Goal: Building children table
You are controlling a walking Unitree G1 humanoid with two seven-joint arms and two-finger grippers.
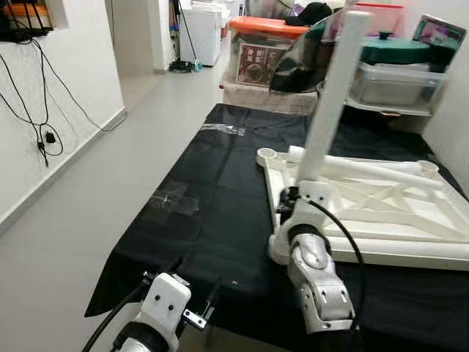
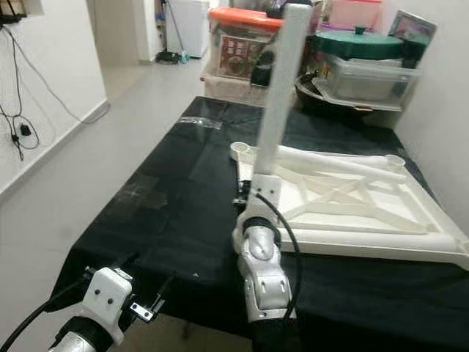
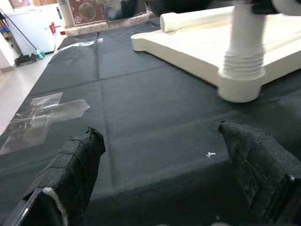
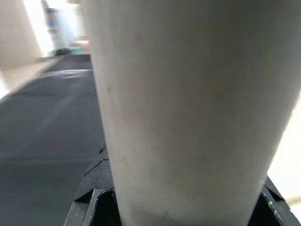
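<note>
Our right end effector (image 1: 297,196) grips the white table leg (image 1: 331,95) upright in the near corner socket of the upturned tabletop (image 1: 381,213). Our left end effector (image 3: 164,174) hovers wide open near that corner. A tilted leg could cross-thread.

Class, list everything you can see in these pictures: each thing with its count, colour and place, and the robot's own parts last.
Table top: one, white, upside down on the black sheet.
Upright leg: one, white, standing in the near corner socket.
Loose legs: white, lying on the table top; count unclear.
Black sheet: one, spread on a work table.
Clear tape: patches on the sheet.
Storage boxes: several, beyond the sheet.
Cables: black, on the left wall.
Right claw: closed round the upright leg.
Left claw: open, low over the sheet.
</note>
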